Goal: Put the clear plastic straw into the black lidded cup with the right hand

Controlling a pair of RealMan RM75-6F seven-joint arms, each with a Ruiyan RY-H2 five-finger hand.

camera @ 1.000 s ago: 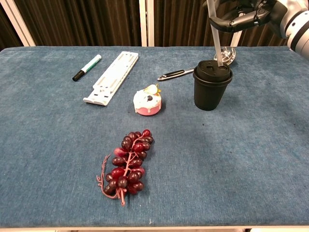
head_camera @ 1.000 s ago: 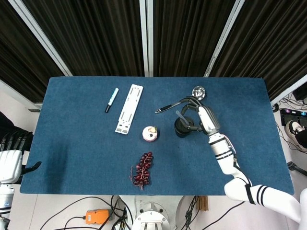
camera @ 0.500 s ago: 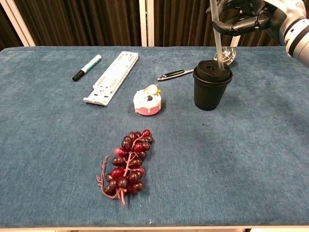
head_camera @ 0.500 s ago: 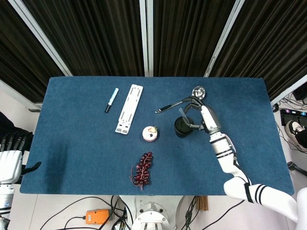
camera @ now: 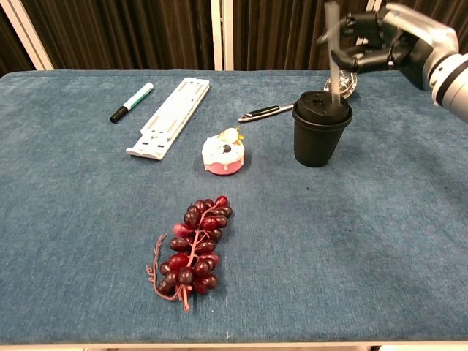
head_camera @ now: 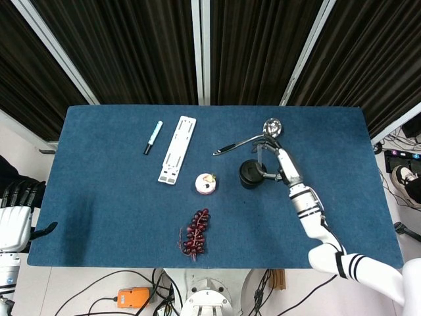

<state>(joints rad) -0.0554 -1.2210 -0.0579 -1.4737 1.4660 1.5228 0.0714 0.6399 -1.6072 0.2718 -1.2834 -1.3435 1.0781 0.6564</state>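
Since 1 second ago my right hand (camera: 380, 45) has drawn back to the right of the clear plastic straw (camera: 333, 51), which now stands upright in the lid of the black lidded cup (camera: 319, 129). Its fingers are loosely curled and apart beside the straw's upper part; I cannot tell whether any fingertip touches it. Under everything lies the blue table (head_camera: 99, 197). My left hand (head_camera: 14, 220) hangs off the table's left edge, fingers apart, holding nothing. Then come the white slotted bar (head_camera: 177, 149), the bunch of red grapes (camera: 192, 251), the metal spoon (head_camera: 248, 139) behind the cup, the small pink cake (camera: 224, 153) and the marker (head_camera: 153, 137).
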